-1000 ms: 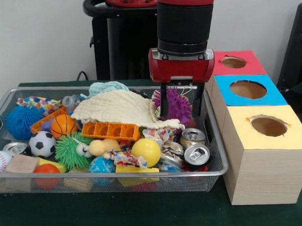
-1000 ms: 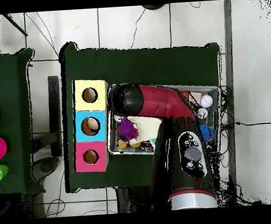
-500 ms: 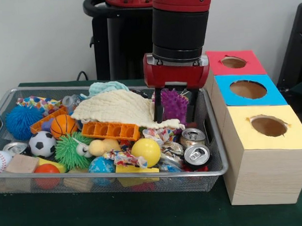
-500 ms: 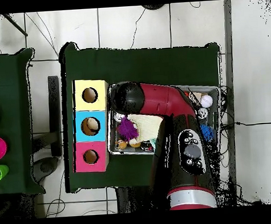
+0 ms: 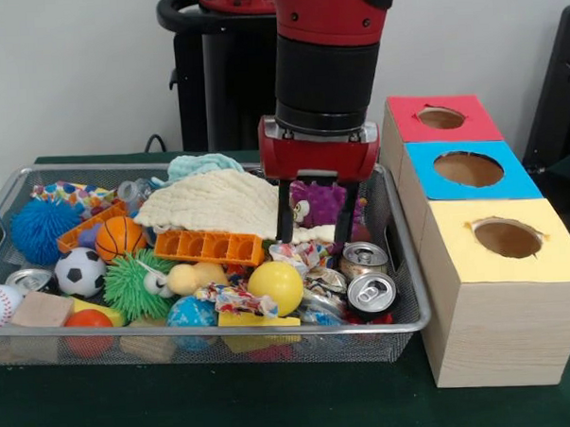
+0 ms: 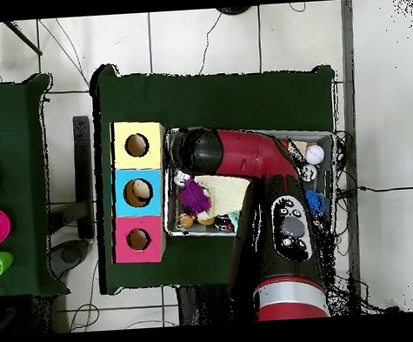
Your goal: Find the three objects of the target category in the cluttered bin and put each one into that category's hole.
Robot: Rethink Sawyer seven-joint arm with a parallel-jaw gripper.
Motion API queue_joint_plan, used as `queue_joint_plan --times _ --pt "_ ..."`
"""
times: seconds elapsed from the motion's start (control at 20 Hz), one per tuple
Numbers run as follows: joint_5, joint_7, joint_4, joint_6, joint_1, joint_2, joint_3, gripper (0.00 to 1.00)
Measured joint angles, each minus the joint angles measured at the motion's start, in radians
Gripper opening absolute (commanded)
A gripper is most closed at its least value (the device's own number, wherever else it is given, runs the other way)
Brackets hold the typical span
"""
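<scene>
Gripper low over the wire bin, fingers spread in front of a purple spiky toy.

The gripper (image 5: 313, 215) hangs with its two dark fingers (image 5: 283, 214) apart — not clenched on anything — reaching down at the edge of the cream cloth (image 5: 214, 205), with the purple spiky toy (image 5: 324, 200) showing between and behind them. Just in front lie two dented drink cans (image 5: 366, 276), a yellow ball (image 5: 276, 286) and an orange plastic grid (image 5: 209, 246). Further left in the wire bin (image 5: 408, 314) sit a green spiky ball (image 5: 134, 284), a small basketball (image 5: 119, 237), a soccer ball (image 5: 79, 272) and a blue spiky ball (image 5: 36, 229). Beside the bin stand the three hole boxes — yellow (image 5: 501, 289), blue (image 5: 470, 172), red (image 5: 442, 120).
</scene>
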Motion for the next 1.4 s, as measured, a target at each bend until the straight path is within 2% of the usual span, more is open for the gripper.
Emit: queue_joint_plan --times 0.6,1.4 --pt "0.000 0.000 -0.018 -0.020 0.010 0.053 -0.029 1.00" --pt "0.000 0.000 -0.018 -0.020 0.010 0.066 -0.030 1.00"
